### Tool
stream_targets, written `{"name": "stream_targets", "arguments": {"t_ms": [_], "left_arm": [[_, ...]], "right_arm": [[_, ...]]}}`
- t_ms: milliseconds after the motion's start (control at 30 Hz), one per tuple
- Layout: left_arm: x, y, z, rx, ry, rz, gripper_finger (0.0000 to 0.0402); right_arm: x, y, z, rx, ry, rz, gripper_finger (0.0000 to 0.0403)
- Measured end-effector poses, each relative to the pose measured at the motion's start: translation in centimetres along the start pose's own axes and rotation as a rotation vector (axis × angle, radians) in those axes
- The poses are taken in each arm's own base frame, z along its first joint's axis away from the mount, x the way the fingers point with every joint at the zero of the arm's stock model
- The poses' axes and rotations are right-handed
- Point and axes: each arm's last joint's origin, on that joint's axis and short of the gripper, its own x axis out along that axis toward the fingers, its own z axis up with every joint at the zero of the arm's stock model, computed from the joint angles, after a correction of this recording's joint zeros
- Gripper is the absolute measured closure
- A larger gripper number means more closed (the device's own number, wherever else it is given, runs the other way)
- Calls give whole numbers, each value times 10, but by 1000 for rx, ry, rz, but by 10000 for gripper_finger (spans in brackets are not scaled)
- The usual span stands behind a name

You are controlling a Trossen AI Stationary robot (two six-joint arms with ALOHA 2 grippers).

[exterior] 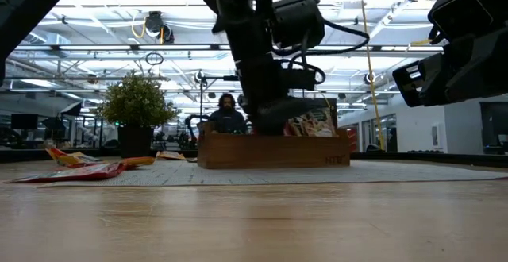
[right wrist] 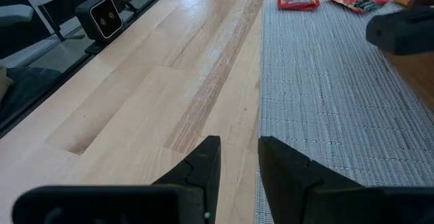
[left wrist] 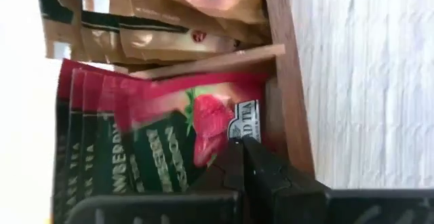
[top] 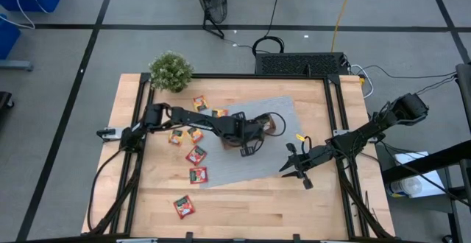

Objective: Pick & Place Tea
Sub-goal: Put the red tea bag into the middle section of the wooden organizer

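tea sachets (top: 196,155) lie scattered on the worktop (top: 243,199) in the high view; only the left wrist view shows red sachets (left wrist: 169,136) standing in the wooden tray (left wrist: 288,81), where the left pincer (left wrist: 243,173) is closed, holding one of them. right pincer (right wrist: 237,159) hovers part-open, empty.

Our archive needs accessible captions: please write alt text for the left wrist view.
The left gripper, closed, pinches a red strawberry tea sachet at a wooden tray compartment packed with more red sachets. Past a thin wooden divider, gold-brown sachets fill the next compartment; a grey woven mat lies beside the tray.
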Motion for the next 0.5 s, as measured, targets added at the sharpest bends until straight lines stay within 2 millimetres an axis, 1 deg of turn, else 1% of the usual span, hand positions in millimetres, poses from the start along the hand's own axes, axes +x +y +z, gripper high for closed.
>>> {"name": "stream_targets", "arguments": {"t_ms": [200, 400, 500], "left_arm": [[-10, -4, 6, 20, -23, 103, 387], [-10, -4, 6, 18, -28, 120, 397], [-10, -4, 6, 18, -29, 126, 385]], "right_arm": [[0, 0, 0, 0, 0, 0, 312], [0, 0, 0, 0, 0, 0, 312], [0, 0, 0, 0, 0, 0, 312]]}}
